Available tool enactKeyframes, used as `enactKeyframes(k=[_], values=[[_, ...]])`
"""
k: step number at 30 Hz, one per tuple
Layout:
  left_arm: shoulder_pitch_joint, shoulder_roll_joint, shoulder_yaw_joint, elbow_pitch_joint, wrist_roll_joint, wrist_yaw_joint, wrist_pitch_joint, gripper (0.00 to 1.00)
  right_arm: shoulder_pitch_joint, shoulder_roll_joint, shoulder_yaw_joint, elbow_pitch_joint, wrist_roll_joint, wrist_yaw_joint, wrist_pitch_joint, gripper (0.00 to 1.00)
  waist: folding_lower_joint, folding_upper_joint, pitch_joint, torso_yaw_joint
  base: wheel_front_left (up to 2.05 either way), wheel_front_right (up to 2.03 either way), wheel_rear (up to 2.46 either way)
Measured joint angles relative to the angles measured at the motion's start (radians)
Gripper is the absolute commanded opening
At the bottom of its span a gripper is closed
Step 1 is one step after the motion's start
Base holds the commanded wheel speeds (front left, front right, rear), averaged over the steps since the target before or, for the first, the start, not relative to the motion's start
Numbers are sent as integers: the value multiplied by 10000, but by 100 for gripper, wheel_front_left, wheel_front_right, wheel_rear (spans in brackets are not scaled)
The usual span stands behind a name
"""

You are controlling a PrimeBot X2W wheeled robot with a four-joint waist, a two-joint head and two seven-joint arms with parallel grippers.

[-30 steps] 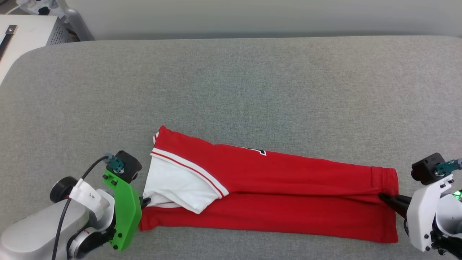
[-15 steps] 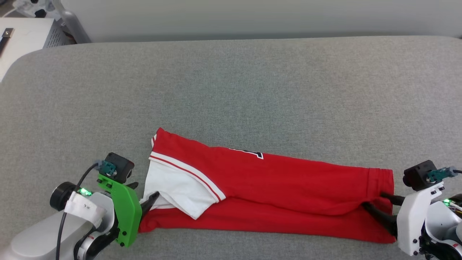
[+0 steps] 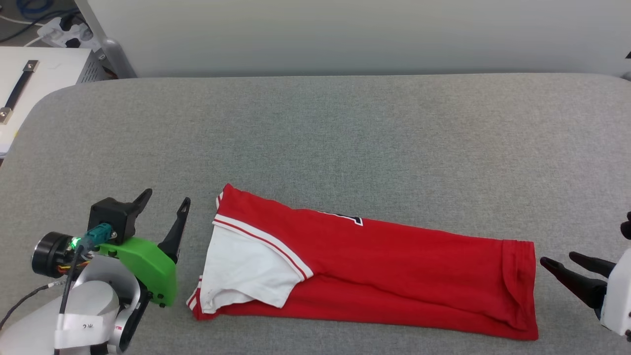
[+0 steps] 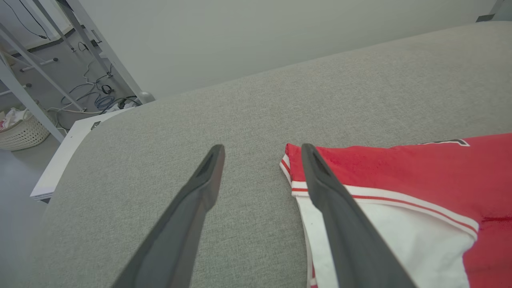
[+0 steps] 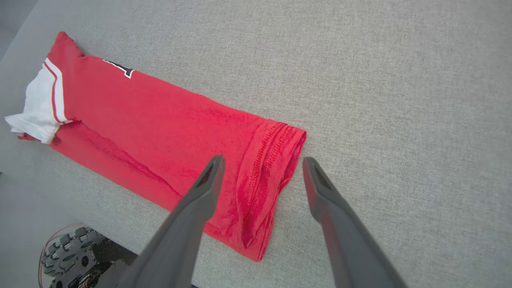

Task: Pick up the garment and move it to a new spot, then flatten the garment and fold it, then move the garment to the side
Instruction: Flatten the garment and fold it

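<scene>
Here, surface: a wide grey fabric-covered top point(image 3: 345, 138) with rounded corners, running across the whole head view.
Garment: the red garment point(image 3: 394, 266) lies on that surface toward its near edge, folded lengthwise into a long narrow band that slants slightly down to the robot's right.
Left gripper: the left gripper point(image 3: 166, 196) sits just beside the garment's left end without touching it, fingers spread wide with nothing between them; in the left wrist view point(image 4: 262, 147) bare grey cloth shows in the gap.
Right gripper: the right gripper point(image 3: 557, 258) is just off the garment's right end, apart from it, fingers spread and empty; the right wrist view point(image 5: 263, 159) looks down past them onto the hem.
Sleeve: a white sleeve point(image 3: 246, 266) with striped trim lies folded over the band's left part.
Hem: the stitched hem point(image 3: 522, 286) forms the right end, slightly rumpled.
Numeral: a sliver of black, white-edged print point(image 3: 350, 218) peeks out at the far fold.
</scene>
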State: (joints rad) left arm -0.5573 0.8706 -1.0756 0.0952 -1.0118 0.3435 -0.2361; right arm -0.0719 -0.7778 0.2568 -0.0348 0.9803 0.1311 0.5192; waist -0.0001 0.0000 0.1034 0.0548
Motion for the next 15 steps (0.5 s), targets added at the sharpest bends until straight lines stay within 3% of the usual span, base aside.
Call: enactKeyframes(k=[1,9,15], values=[[148,-88,311,-84,276,359,-113,100,216,-13,-303,92,330,0,523,100,0,0,42,37,0,0,0],[1186,-660,2548,-755,2157,1482,-198,100,523,410,-907,798,876,0,1277,100,0,0,299,304,0,0,0],[2523,-1221,4192,-1087,3221,1703,-198,100,430,961,-794,1427,974,0,1296,100,0,0,526,619,0,0,0]])
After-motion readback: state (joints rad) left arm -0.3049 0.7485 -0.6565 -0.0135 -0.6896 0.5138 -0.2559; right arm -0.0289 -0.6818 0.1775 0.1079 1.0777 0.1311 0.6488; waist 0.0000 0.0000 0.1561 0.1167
